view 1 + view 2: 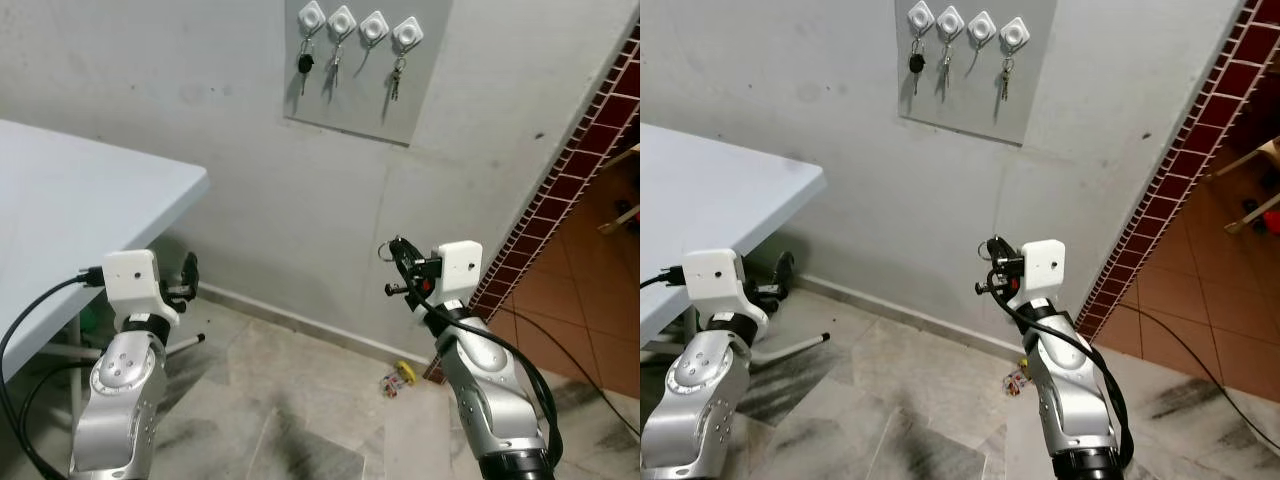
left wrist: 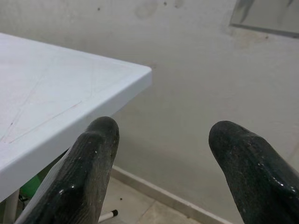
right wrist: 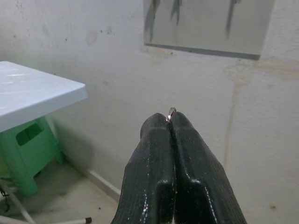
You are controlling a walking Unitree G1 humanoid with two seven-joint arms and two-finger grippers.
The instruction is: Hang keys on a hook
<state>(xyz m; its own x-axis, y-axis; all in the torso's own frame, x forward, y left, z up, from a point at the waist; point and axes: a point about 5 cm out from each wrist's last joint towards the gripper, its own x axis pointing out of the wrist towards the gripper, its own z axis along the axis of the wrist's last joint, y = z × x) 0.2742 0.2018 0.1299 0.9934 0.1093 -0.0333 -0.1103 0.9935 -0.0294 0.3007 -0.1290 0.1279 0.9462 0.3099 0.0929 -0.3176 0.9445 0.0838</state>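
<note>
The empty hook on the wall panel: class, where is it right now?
In the left eye view, the empty hook is third from the left on the grey wall panel, between two hooks holding keys, above the right end effector.

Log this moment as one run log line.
right gripper: shut on key ring, raised below hook board | left gripper: open, idle by table | third hook: free
</note>
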